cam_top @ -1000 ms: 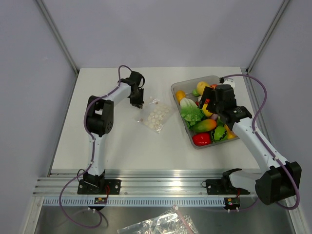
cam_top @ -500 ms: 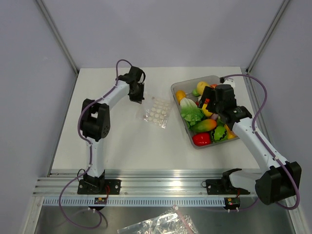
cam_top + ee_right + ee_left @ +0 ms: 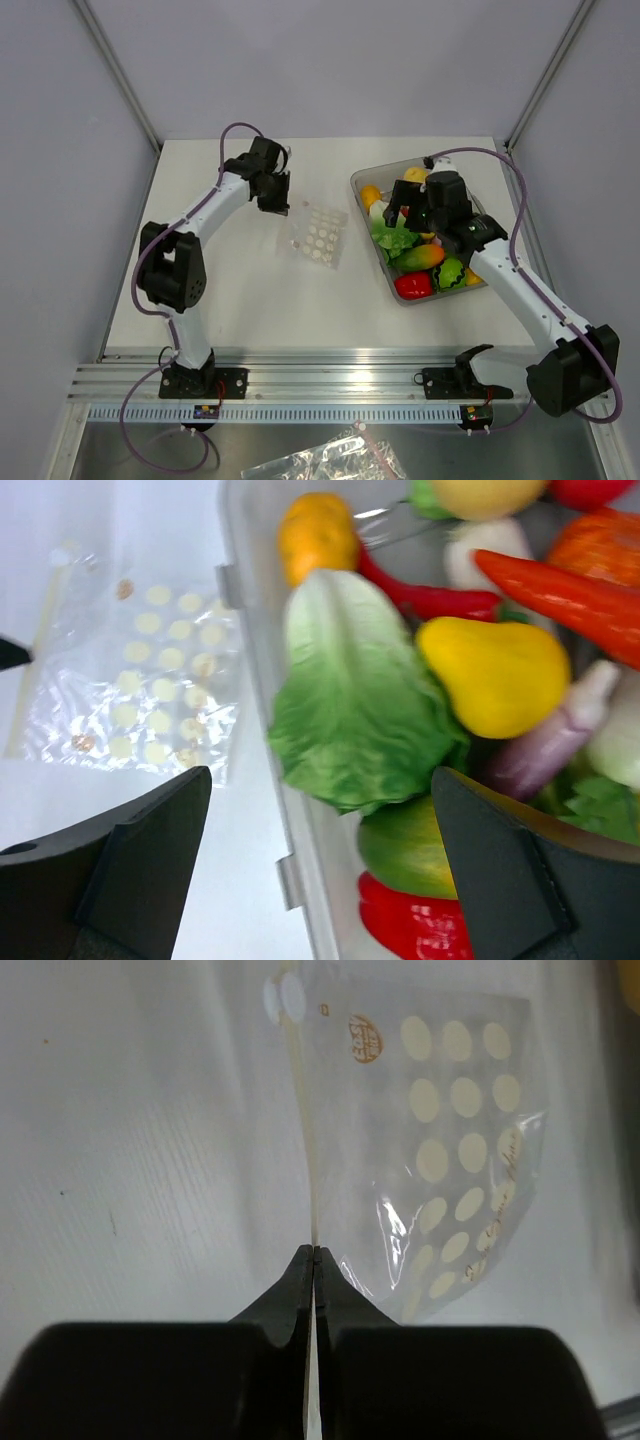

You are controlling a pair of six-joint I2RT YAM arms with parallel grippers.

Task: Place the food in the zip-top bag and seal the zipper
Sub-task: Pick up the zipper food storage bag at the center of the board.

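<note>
Left jaws clamped on zipper (image 3: 303, 1120) of the one zip-top bag (image 3: 450, 1160); right jaws apart over one tray (image 3: 233, 590) of toy produce (image 3: 360, 710).

The counter (image 3: 250, 300) is a plain white, matte surface, closed in by pale panels on its left, far and right sides. Two things lie on it. A small clear bag (image 3: 318, 235) printed with rows of pale dots lies near the middle, in the far half, with its whitish strip edge on its left side. To its right, across a narrow band of bare counter, sits a grey rectangular plastic tray (image 3: 378, 172). The tray is turned at a slant to the counter's edges and reaches nearly to the right side. The left wrist view shows a few small dark specks on the surface left of the bag.
</note>
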